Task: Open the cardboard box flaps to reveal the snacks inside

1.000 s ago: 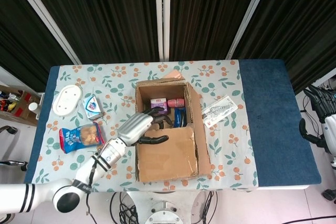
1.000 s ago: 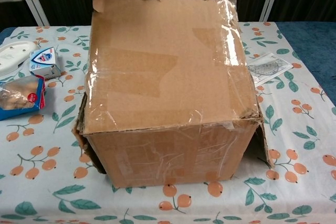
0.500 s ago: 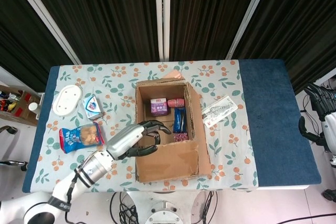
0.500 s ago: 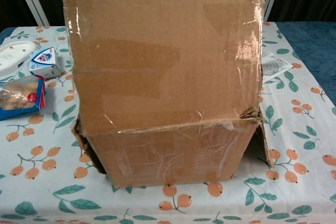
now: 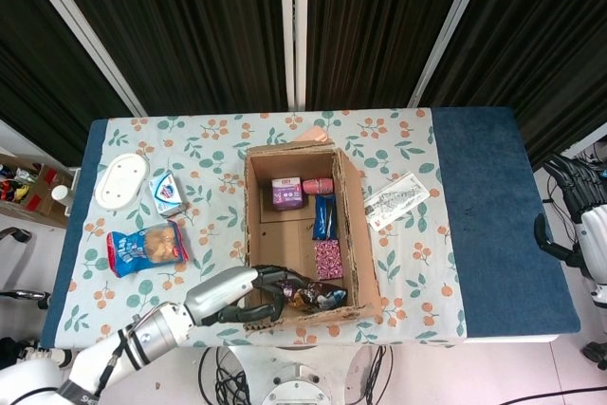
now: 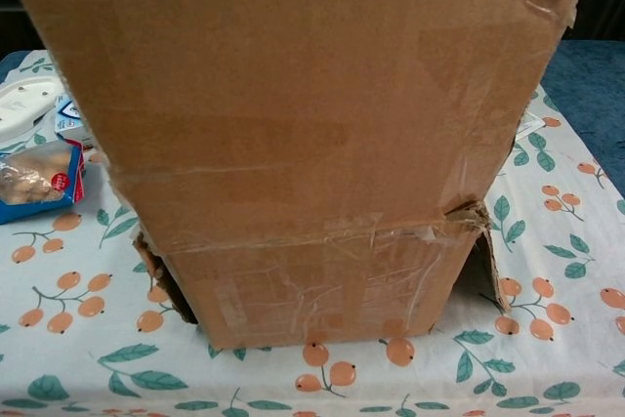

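Note:
The cardboard box point(image 5: 353, 234) sits mid-table with its top open. Inside lie a purple carton point(image 5: 286, 193), a pink roll point(image 5: 319, 185), a blue pack point(image 5: 325, 217), a magenta pack point(image 5: 327, 259) and a dark wrapper point(image 5: 313, 297). My left hand point(image 5: 254, 293) reaches in from the front left and pushes the near flap point(image 5: 313, 318) open from its inner side. In the chest view that raised flap point(image 6: 293, 95) fills most of the frame above the box's front wall point(image 6: 312, 290) and hides the hand. My right hand point(image 5: 577, 185) hangs off the table's right side, holding nothing.
Left of the box lie a white oval dish point(image 5: 121, 181), a small blue-white carton point(image 5: 167, 193) and a blue snack bag point(image 5: 146, 246). A clear packet point(image 5: 396, 200) lies to its right. A blue cloth point(image 5: 493, 215) covers the table's right end.
The near flap has swung up and toward me, from lying over the box to standing past upright. My left hand drew back with it, uncovering more snacks. The right hand stayed put.

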Controlling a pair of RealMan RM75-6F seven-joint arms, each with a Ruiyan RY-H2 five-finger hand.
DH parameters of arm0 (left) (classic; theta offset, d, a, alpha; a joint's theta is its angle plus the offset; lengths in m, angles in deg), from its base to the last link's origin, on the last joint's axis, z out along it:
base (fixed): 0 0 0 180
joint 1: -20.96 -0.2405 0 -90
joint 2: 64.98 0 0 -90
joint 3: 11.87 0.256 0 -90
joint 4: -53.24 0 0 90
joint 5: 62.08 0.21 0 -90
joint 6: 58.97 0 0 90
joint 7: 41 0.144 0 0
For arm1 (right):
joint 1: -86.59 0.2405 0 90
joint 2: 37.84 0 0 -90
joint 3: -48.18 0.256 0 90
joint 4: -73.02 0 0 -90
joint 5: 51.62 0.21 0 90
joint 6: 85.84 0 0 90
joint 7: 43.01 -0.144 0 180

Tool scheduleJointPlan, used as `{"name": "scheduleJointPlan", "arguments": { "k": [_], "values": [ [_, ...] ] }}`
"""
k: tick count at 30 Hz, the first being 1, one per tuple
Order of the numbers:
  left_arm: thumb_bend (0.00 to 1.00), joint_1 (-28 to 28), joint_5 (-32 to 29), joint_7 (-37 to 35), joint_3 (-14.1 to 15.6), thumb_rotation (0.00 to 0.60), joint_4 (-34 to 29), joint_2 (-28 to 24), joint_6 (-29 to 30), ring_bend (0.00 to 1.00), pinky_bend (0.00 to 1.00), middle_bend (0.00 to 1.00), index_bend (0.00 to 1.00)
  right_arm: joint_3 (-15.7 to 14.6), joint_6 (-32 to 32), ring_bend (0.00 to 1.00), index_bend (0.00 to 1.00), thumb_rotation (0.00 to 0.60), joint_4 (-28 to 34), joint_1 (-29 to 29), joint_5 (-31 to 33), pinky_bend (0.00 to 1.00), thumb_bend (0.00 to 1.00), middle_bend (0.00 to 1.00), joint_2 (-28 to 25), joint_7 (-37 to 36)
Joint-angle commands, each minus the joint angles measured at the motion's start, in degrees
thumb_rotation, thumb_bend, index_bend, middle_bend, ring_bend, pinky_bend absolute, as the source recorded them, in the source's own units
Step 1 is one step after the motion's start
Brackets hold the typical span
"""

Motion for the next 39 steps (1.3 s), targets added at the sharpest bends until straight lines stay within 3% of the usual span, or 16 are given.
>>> {"name": "scheduleJointPlan", "arguments": {
  "k": [1, 15, 18, 22, 26, 29, 32, 37, 39],
  "values": [
    [0.03, 0.2, 5.6, -6.9, 2.2, 0.0, -0.1, -3.6, -2.4, 0.19, 0.17, 0.59, 0.19, 0.0, -0.1, 0.0, 0.0, 0.6, 0.2, 0.0, -0.2, 0.0, 0.52, 0.0, 0.0, 0.2],
    [0.03, 0.4, 6.1, -8.6, 3.8, 0.0, 0.9, -5.7, 1.7, 0.19, 0.17, 0.57, 0.19, -0.2, 0.1, 0.0, 0.0, 0.6, 0.4, 0.1, -0.4, 0.0, 0.52, 0.0, 0.2, 1.0],
    [0.03, -0.3, 4.9, -4.4, 3.4, 0.0, 2.9, -5.8, 4.5, 0.18, 0.17, 0.47, 0.19, -0.4, 0.5, 0.0, 0.0, 0.6, 0.7, 0.1, -0.2, 0.0, 0.52, 0.0, 0.0, 2.2],
    [0.03, -4.0, -0.8, 11.0, 2.6, 0.01, 8.6, -3.1, 14.1, 0.17, 0.17, 0.34, 0.19, -0.8, 0.7, 0.0, 0.0, 0.6, 0.8, -0.4, -0.1, 0.0, 0.52, 0.0, -0.2, 6.0],
    [0.03, -9.4, -4.8, 31.0, 2.9, 0.158, 17.9, 2.8, 28.0, 0.15, 0.18, 0.22, 0.19, -2.3, 0.7, 0.0, 0.0, 0.6, 0.0, -1.9, 0.1, 0.0, 0.51, 0.0, 0.0, 10.5],
    [0.04, -14.1, -1.1, 43.2, 3.9, 0.258, 29.9, 9.6, 40.7, 0.09, 0.18, 0.15, 0.15, -4.4, 1.2, 0.0, 0.0, 0.6, -1.5, -3.9, 0.6, 0.0, 0.51, 0.0, 1.1, 13.8],
    [0.04, -18.6, 3.3, 44.0, 7.9, 0.408, 40.8, 13.1, 46.4, 0.05, 0.18, 0.06, 0.11, -6.6, 1.2, 0.0, 0.0, 0.6, -4.1, -6.3, 1.3, 0.0, 0.5, 0.0, 3.3, 17.9],
    [0.04, -24.7, 3.6, 39.2, 14.4, 0.418, 52.0, 15.8, 46.6, 0.05, 0.18, 0.04, 0.1, -9.1, -0.3, 0.0, 0.0, 0.6, -8.9, -11.2, 3.6, 0.0, 0.49, 0.0, 9.6, 23.4],
    [0.04, -26.2, 3.5, 38.8, 15.4, 0.415, 55.6, 17.3, 46.9, 0.05, 0.18, 0.05, 0.1, -9.0, 0.0, 0.0, 0.0, 0.6, -10.4, -11.9, 4.6, 0.0, 0.48, 0.0, 11.3, 23.7]
  ]
}}
